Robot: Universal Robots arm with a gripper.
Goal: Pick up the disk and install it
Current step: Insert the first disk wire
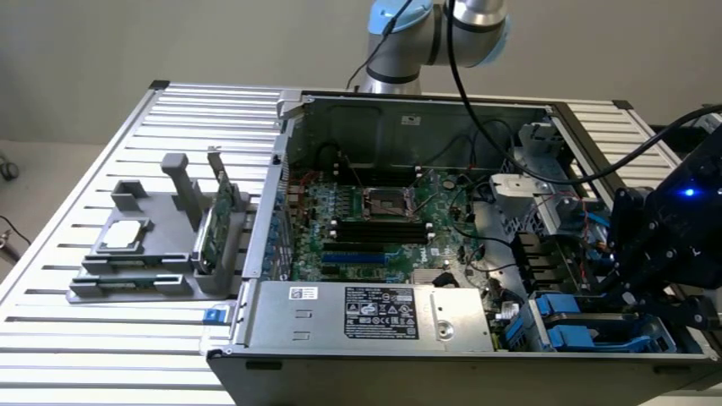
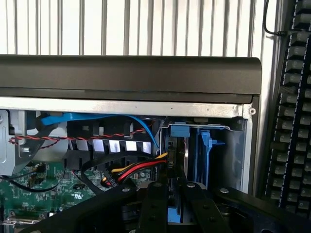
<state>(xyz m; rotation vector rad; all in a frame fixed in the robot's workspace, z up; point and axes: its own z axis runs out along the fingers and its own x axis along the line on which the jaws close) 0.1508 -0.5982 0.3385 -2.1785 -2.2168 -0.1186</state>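
Note:
The disk (image 2: 186, 154) stands on edge in the drive bay at the corner of the open computer case (image 1: 282, 152). Its silver side and bright blue carrier rails (image 2: 205, 145) show in the wrist view. My gripper (image 2: 174, 195) reaches down onto it, its black fingers (image 2: 156, 204) shut on the disk's near edge, where a blue bit shows between them. In the exterior view, my gripper (image 1: 630, 288) hangs over the blue carriers (image 1: 587, 328) at the case's front corner, on that view's right.
Red, yellow and black power cables (image 2: 138, 169) and a blue data cable (image 2: 97, 117) run close beside the bay. A labelled power supply (image 1: 378, 313) lies along the case front. A grey fixture (image 1: 147, 254) holds a silver chip (image 1: 122, 235) and a green card (image 1: 216, 222). A keyboard (image 2: 291, 121) lies outside the case.

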